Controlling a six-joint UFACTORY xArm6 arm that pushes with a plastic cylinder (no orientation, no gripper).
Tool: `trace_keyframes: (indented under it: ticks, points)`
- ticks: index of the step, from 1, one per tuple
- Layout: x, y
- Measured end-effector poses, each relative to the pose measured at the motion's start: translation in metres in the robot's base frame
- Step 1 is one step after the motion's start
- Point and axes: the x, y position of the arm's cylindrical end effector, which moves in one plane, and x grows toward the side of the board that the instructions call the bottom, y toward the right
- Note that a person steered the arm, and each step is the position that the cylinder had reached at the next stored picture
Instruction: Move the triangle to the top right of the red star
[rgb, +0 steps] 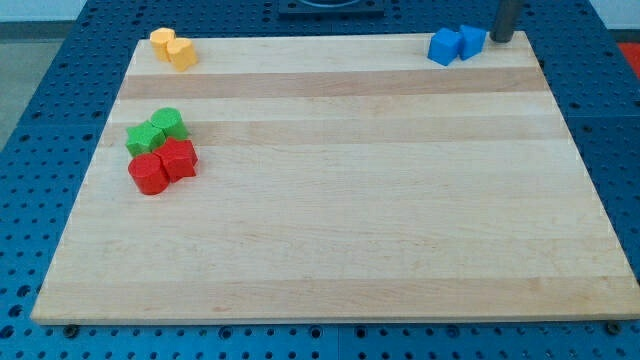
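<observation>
Two blue blocks sit together at the view's top right: the left one (444, 47) looks like a cube, the right one (471, 41) like the triangle. Two red blocks touch at the view's left: the one that looks like the star (179, 159) and a rounder red block (148, 174) at its lower left. My tip (500, 40) is at the board's top right edge, just right of the blue triangle, close to it or touching it. It is far from the red blocks.
Two green blocks (143, 137) (168, 123) lie just above the red ones, touching them. Two yellow blocks (161, 41) (181, 53) sit at the top left corner. The wooden board (350, 200) rests on a blue pegboard surface.
</observation>
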Motion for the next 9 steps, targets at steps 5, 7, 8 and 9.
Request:
trace_keyframes:
  ticks: [5, 7, 8, 9]
  points:
    - [0.054, -0.104]
    - [0.067, -0.166]
    - [0.096, -0.184]
    - [0.123, -0.184]
